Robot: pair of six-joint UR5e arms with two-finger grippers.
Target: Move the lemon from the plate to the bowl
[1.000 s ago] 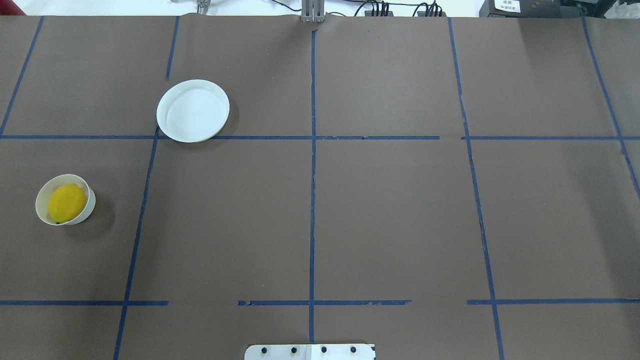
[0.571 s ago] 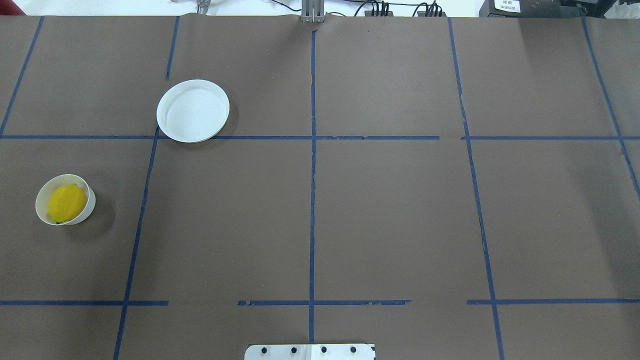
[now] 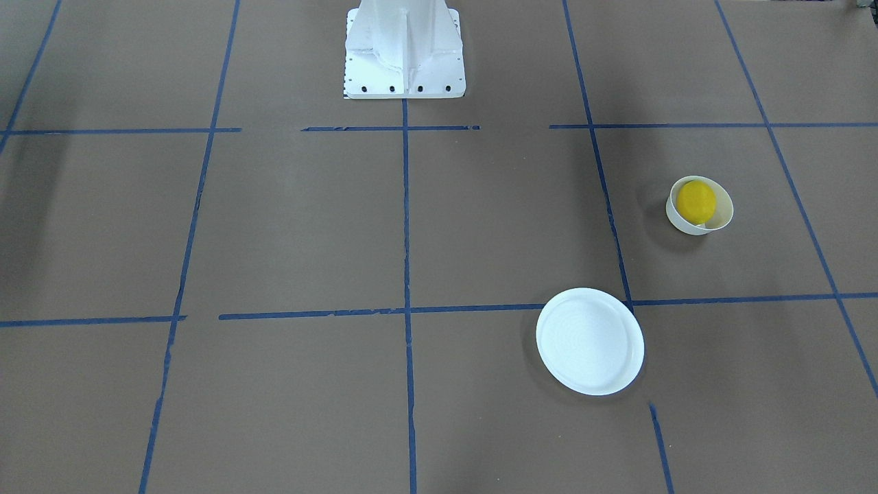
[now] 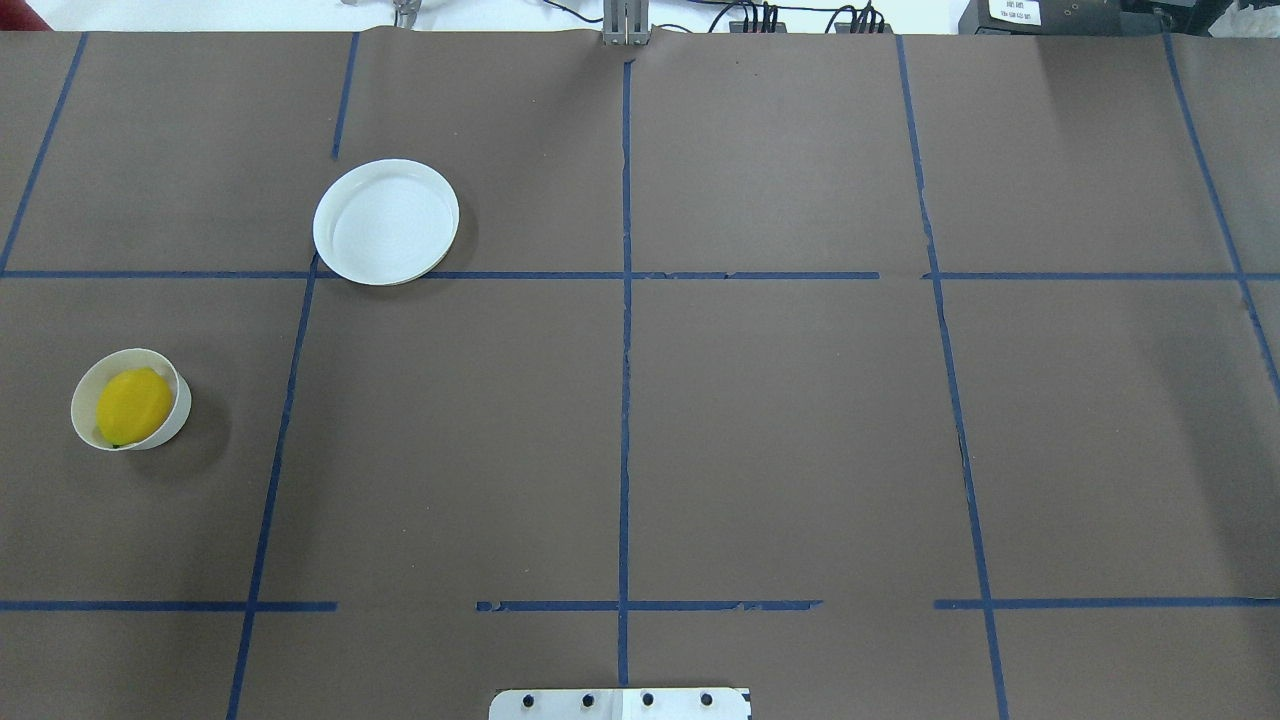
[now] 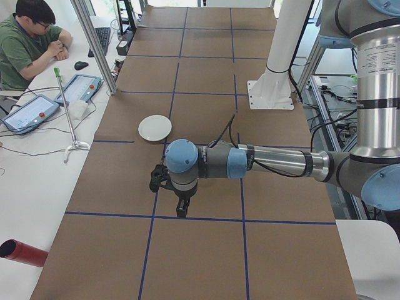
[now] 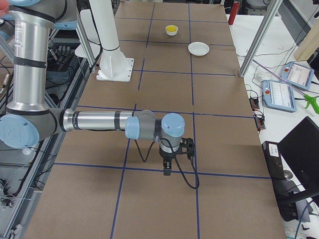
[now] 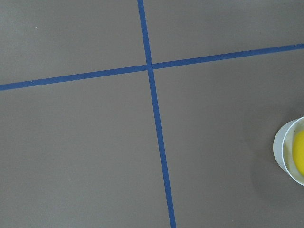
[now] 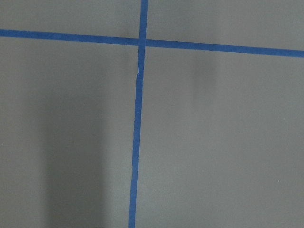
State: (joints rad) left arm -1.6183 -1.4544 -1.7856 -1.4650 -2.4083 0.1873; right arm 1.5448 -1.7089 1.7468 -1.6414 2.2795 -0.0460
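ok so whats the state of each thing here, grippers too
lemon: lying inside the bowl, not on the plate
bowl: upright, holding the lemon
plate: lying flat, empty
left gripper: pointing down, seen only from the side, open or shut unclear
right gripper: pointing down, seen only from the side, open or shut unclear

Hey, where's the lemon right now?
The lemon sits inside the bowl, on the overhead view's left side, nearer the robot than the empty plate.

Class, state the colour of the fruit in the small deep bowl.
Bright yellow; the smooth oval lemon shows best in the overhead exterior view.
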